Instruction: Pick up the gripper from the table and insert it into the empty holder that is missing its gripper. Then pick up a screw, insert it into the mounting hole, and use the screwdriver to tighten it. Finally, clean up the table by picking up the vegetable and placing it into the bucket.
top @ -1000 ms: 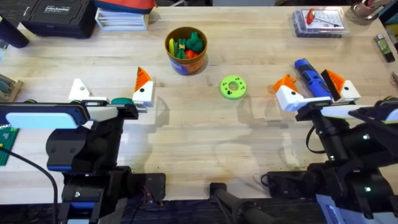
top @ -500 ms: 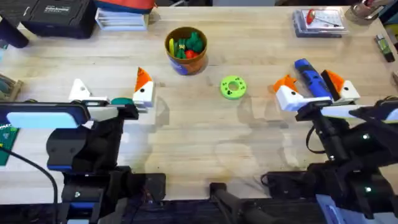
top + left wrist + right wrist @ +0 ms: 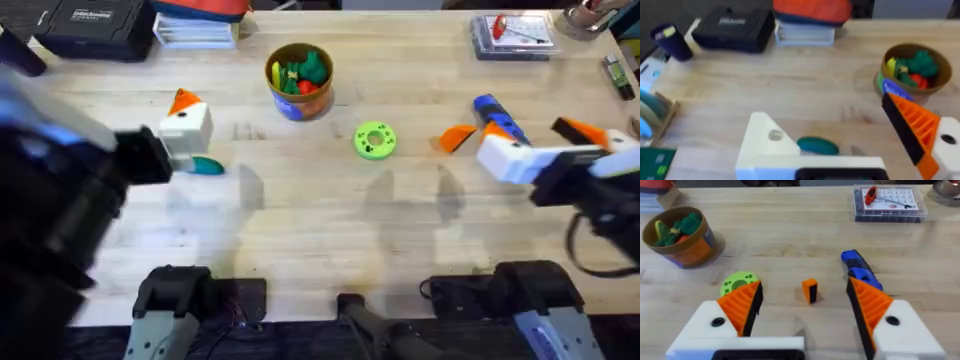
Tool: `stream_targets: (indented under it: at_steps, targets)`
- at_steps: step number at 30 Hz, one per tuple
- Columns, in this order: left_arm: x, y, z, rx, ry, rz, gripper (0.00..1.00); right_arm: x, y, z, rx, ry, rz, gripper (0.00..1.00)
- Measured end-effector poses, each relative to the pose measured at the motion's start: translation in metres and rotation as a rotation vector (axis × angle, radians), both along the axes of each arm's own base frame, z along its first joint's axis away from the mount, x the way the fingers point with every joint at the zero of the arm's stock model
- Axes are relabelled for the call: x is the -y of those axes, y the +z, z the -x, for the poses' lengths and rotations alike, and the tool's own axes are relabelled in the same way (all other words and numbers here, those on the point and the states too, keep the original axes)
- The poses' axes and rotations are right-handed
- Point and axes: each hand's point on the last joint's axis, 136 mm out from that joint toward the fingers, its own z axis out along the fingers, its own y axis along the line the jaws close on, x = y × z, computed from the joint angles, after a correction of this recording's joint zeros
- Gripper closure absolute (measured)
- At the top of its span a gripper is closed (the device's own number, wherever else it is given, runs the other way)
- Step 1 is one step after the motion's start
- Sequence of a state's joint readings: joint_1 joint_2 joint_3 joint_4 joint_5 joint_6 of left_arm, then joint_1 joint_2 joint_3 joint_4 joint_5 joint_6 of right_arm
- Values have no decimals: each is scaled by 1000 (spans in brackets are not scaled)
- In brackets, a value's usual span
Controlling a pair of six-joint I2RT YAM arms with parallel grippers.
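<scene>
The teal vegetable (image 3: 817,145) lies flat on the table (image 3: 320,220), low between the fingers of my open left gripper (image 3: 825,114). The gripper is lifted above the vegetable (image 3: 207,166) and holds nothing. The yellow-orange bucket (image 3: 299,80) stands further back, with toy vegetables inside. The blue screwdriver (image 3: 860,271) lies on the wood just beyond one orange pad of my open, empty right gripper (image 3: 805,282). In the overhead view the screwdriver (image 3: 495,115) lies behind the raised right gripper (image 3: 525,142). The loose gripper is the small orange piece on the table, the empty holder is the bare white finger of my left gripper, and the screw is out of view.
A lime-green disc with a hole (image 3: 375,140) lies mid-table. The small orange loose gripper sits between the right fingers' line of sight. A clear parts box (image 3: 512,35) is at the back right. A black case (image 3: 95,25) and stacked items are at the back left.
Both arms have risen toward the camera. The left gripper has mainly risen, with the vegetable still on the table. The right gripper has shifted right of the screwdriver.
</scene>
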State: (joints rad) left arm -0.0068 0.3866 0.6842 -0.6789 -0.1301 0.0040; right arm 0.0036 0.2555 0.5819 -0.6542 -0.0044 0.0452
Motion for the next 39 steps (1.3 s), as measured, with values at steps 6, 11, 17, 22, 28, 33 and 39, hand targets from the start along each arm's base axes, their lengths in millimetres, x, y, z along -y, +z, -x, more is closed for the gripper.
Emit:
stream_targets:
  at_steps: [6,11,17,22,28,33,39]
  targets:
    - [-4,-16,-24,-336,20,-17,15,0,17,13,-220,0,0,8]
    - [-4,-40,-31,-455,18,-20,15,0,12,15,-258,0,1,8]
    - [-4,-44,-30,-477,18,-20,536,0,9,17,-272,0,1,8]
    - [3,-37,-27,-446,-16,-33,348,0,8,18,-279,0,1,8]
    - [40,-7,-28,-295,-173,6,16,0,7,19,-281,0,1,8]
    - [83,31,-41,-121,-384,92,14,0,7,19,-281,-1,1,8]
    - [103,28,-32,-148,-492,146,16,0,7,19,-282,0,1,9]
